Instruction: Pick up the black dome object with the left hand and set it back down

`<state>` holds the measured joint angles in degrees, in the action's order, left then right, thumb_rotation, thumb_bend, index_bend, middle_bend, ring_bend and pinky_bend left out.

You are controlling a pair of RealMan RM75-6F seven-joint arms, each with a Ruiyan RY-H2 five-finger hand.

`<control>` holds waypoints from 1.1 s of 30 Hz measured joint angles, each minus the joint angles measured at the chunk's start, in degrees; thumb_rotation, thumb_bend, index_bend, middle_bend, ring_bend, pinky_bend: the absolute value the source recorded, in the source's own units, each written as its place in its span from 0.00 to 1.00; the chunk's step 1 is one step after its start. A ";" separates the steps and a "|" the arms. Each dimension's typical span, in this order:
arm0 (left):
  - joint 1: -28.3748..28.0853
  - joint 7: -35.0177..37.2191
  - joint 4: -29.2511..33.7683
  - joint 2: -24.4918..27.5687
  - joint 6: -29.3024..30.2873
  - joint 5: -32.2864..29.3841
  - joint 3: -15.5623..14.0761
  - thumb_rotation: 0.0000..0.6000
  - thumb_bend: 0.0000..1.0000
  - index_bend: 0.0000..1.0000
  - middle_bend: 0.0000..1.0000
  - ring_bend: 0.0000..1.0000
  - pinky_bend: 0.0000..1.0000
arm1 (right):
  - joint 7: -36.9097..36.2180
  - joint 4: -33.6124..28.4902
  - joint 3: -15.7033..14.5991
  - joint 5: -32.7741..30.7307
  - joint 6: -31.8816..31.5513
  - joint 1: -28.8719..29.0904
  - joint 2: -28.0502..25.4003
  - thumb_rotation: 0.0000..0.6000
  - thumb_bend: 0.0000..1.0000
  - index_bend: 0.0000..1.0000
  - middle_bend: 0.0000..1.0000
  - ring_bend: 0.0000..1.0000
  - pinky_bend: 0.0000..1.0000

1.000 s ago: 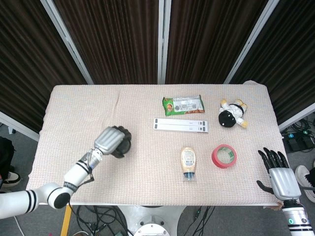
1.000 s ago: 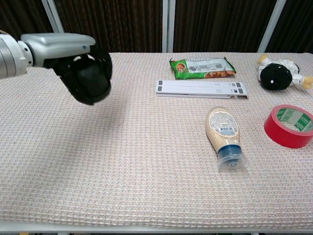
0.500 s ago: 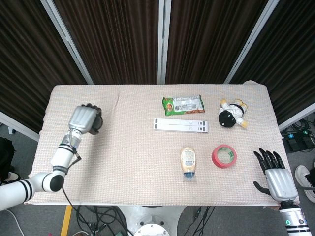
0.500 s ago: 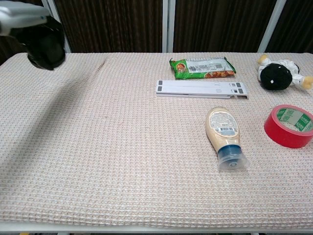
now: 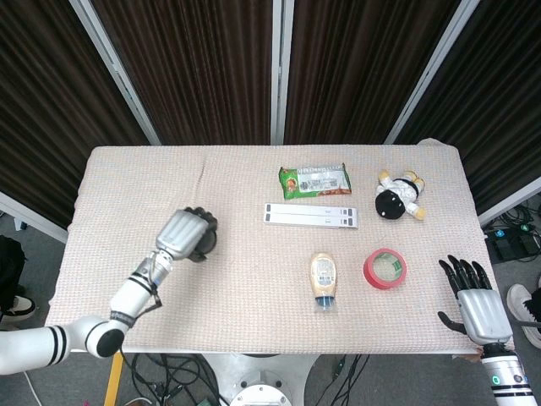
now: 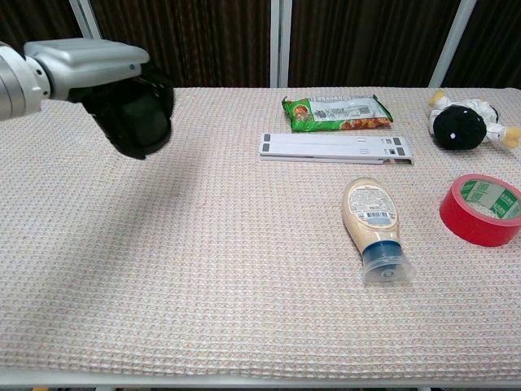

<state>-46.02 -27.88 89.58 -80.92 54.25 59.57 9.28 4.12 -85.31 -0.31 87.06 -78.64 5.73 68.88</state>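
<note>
No readable text in either view. Green snack packet [image 6: 336, 112] has white printing along its top edge, too small to make out. Squeeze bottle [image 6: 373, 223] carries a label with a small print block, illegible. White flat bar [image 6: 335, 147] shows dark marks at its right end, unreadable. Red tape roll [image 6: 482, 208]: green inner lining, no legible lettering.
</note>
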 measured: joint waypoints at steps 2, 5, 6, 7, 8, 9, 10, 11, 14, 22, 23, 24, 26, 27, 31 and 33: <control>-0.04 -1.63 -5.70 -0.37 0.55 -2.05 0.19 1.00 0.08 0.41 0.45 0.28 0.37 | -0.10 0.13 -0.04 0.04 0.01 0.00 0.08 1.00 0.10 0.00 0.00 0.00 0.00; 0.05 -3.89 -14.25 -0.88 0.81 -6.95 0.71 1.00 0.08 0.41 0.45 0.28 0.37 | -0.18 0.30 -0.07 0.08 -0.08 -0.04 0.11 1.00 0.10 0.00 0.00 0.00 0.00; 0.16 -4.48 -16.46 -0.98 0.71 -9.02 0.86 1.00 0.08 0.41 0.45 0.28 0.37 | -0.20 0.32 -0.06 0.03 -0.09 -0.05 0.12 1.00 0.10 0.00 0.00 0.00 0.00; 0.25 -4.74 -17.52 -1.00 0.60 -10.30 0.87 1.00 0.08 0.41 0.45 0.28 0.37 | -0.17 0.33 -0.06 0.01 -0.07 -0.05 0.13 1.00 0.10 0.00 0.00 0.00 0.00; 0.35 -4.86 -18.06 -0.99 0.49 -11.19 0.84 1.00 0.08 0.41 0.45 0.28 0.37 | -0.13 0.33 -0.08 0.02 -0.04 -0.04 0.14 1.00 0.10 0.00 0.00 0.00 0.00; 0.49 -4.78 -17.99 -0.95 0.30 -11.65 0.83 1.00 0.08 0.41 0.45 0.28 0.37 | -0.04 0.29 -0.11 0.07 -0.03 -0.03 0.14 1.00 0.10 0.00 0.00 0.00 0.00; 0.60 -4.53 -17.37 -0.87 0.10 -11.61 0.85 1.00 0.08 0.40 0.45 0.28 0.37 | 0.04 0.24 -0.14 0.13 -0.04 -0.03 0.14 1.00 0.10 0.00 0.00 0.00 0.00; 0.71 -4.10 -16.32 -0.75 -0.16 -11.43 0.89 1.00 0.08 0.40 0.45 0.28 0.37 | 0.13 0.18 -0.16 0.16 -0.06 -0.03 0.15 1.00 0.10 0.00 0.00 0.00 0.00; 1.10 -1.52 -10.25 0.02 -1.29 -10.02 1.03 1.00 0.08 0.40 0.45 0.28 0.37 | 0.32 -0.01 -0.16 0.14 -0.15 -0.06 0.19 1.00 0.10 0.00 0.00 0.00 0.00; 2.78 9.48 9.46 1.46 -2.13 4.56 0.65 1.00 0.08 0.39 0.45 0.28 0.37 | -0.13 0.29 -0.07 -0.35 -0.04 -0.17 -0.07 1.00 0.10 0.00 0.00 0.00 0.00; 2.88 9.77 9.79 1.36 -2.01 5.93 0.58 1.00 0.08 0.39 0.45 0.28 0.37 | -0.33 0.39 -0.05 -0.39 -0.06 -0.20 -0.11 1.00 0.10 0.00 0.00 0.00 0.00; 2.98 9.88 9.44 1.15 -1.85 6.97 0.51 1.00 0.08 0.39 0.45 0.28 0.37 | -0.61 0.54 -0.02 -0.40 -0.14 -0.23 -0.15 1.00 0.10 0.00 0.00 0.00 0.00; 3.08 9.63 7.27 0.71 -1.57 6.89 0.46 1.00 0.08 0.39 0.45 0.28 0.37 | -0.99 0.71 0.02 -0.38 -0.31 -0.29 -0.21 1.00 0.10 0.00 0.00 0.00 0.00; 3.13 9.22 4.96 0.33 -1.31 6.09 0.43 1.00 0.08 0.39 0.45 0.28 0.37 | -1.16 0.75 0.06 -0.31 -0.48 -0.32 -0.26 1.00 0.10 0.00 0.00 0.00 0.00; 3.32 7.41 -4.95 -1.27 -0.38 2.20 0.55 1.00 0.08 0.39 0.45 0.28 0.37 | -1.20 0.35 0.11 0.22 -1.04 -0.35 -0.58 1.00 0.10 0.00 0.00 0.00 0.00; 3.58 6.85 -9.95 -2.15 -0.20 -0.70 0.73 1.00 0.08 0.39 0.45 0.28 0.37 | -1.16 -0.24 0.11 0.83 -1.46 -0.31 -0.89 1.00 0.10 0.00 0.00 0.00 0.00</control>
<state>-42.44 -21.03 79.63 -83.07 54.05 58.88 10.01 2.97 -85.55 -0.20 87.90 -80.10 5.42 67.99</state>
